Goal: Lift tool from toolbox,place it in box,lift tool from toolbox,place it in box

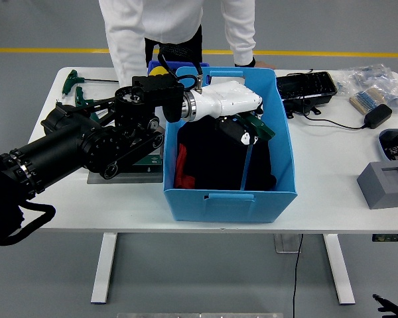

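Note:
My left hand [244, 130] reaches into the blue box [229, 197] from the left and is shut on a T-handle tool [247, 162]. Its green handle sits in my fingers and its thin shaft points down toward the black cloth [212, 156] in the box. The green toolbox stand [148, 157] lies left of the box on a grey plate [119, 176], mostly hidden behind my black arm. The right hand's tip just shows in the bottom right corner.
A person in white stands at the far side, one hand [243, 63] near the box's back rim. Green T-handle tools [75, 81] lie far left. A black tray [308, 87], cable with adapter [378, 116] and grey block [385, 185] occupy the right.

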Controlling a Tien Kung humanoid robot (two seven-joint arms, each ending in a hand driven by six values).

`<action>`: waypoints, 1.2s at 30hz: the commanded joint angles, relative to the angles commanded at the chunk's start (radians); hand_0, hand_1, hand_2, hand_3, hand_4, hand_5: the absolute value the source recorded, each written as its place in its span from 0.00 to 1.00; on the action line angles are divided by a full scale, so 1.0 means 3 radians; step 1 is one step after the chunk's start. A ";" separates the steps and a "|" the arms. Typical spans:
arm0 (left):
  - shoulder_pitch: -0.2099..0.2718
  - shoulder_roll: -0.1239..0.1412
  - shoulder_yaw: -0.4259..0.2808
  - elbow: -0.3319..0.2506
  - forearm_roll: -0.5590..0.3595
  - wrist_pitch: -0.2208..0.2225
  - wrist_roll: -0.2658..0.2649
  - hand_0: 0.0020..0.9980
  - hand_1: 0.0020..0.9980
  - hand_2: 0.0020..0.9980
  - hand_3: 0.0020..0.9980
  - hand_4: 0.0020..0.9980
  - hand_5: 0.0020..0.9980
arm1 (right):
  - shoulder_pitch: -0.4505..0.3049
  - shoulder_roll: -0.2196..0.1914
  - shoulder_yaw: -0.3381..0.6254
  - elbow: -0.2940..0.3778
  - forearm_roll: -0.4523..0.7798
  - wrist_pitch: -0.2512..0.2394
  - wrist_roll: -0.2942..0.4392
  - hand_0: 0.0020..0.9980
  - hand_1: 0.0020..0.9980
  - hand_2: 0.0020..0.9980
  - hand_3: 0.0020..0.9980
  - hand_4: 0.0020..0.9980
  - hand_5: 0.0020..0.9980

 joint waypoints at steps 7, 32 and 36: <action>-0.0006 -0.0034 0.0020 0.0180 -0.0014 0.0081 -0.0139 0.35 0.51 0.59 0.61 0.88 0.66 | 0.0036 -0.0009 0.0026 0.0010 -0.0051 0.0000 -0.0014 0.64 0.60 0.67 0.54 0.78 0.66; 0.0260 0.0510 -0.1113 -0.0335 0.0954 0.0011 -0.0012 0.39 0.44 0.51 0.67 0.95 0.71 | -0.0049 -0.0006 0.0046 0.0011 -0.0072 0.0006 -0.0021 0.63 0.60 0.66 0.54 0.78 0.66; 0.0551 0.0758 -0.1608 -0.0439 0.1100 -0.0082 0.0089 0.39 0.44 0.51 0.67 0.95 0.71 | -0.0073 0.0003 0.0045 0.0004 -0.0049 -0.0002 -0.0013 0.63 0.60 0.66 0.54 0.78 0.66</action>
